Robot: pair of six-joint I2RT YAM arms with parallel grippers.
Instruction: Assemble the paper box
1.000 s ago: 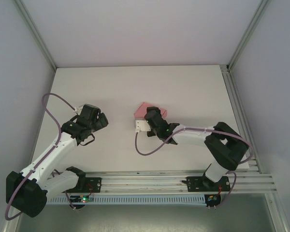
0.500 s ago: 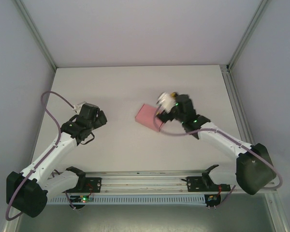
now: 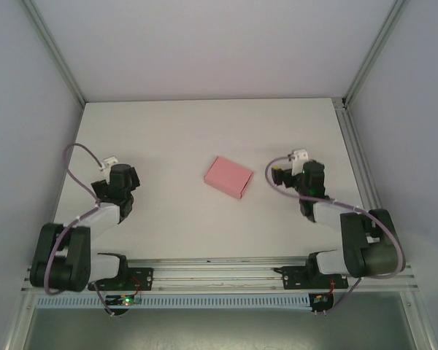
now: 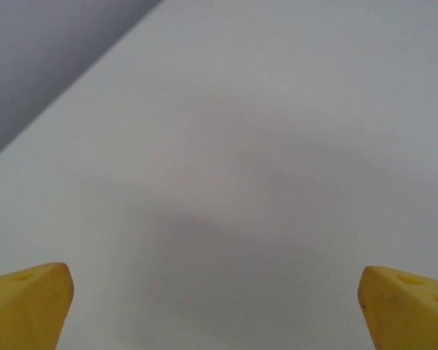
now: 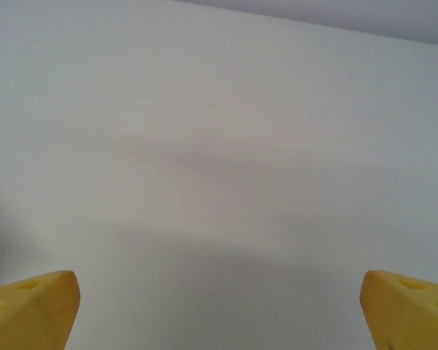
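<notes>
Pink paper box (image 3: 228, 176) lies flat near the middle of the white table (image 3: 204, 127). It is a small, shallow rectangle with its top closed, turned at a slant to the table's edges. Nothing touches it, and bare table shows on every side of it.

To the left of it, well apart, the left gripper (image 3: 123, 181) sits low over the table on its folded arm. The left wrist camera shows its two yellow fingertips (image 4: 25, 306) far out at the bottom corners, jaws spread wide, with plain white table between them and a grey wall (image 4: 51, 51) across the upper left corner.

To the right of the box, also well apart, the right gripper (image 3: 310, 175) rests in a matching folded pose. Its yellow fingertips (image 5: 29, 310) likewise stand wide at the two bottom corners of the right wrist view, holding nothing, with a soft shadow on the table in front of them.

A purple cable (image 3: 77, 157) loops out from the left arm and another (image 3: 274, 171) curls by the right one. Both arm bases are bolted to a metal rail (image 3: 219, 270) along the near edge of the table, and pale walls close in the far side and both flanks.
</notes>
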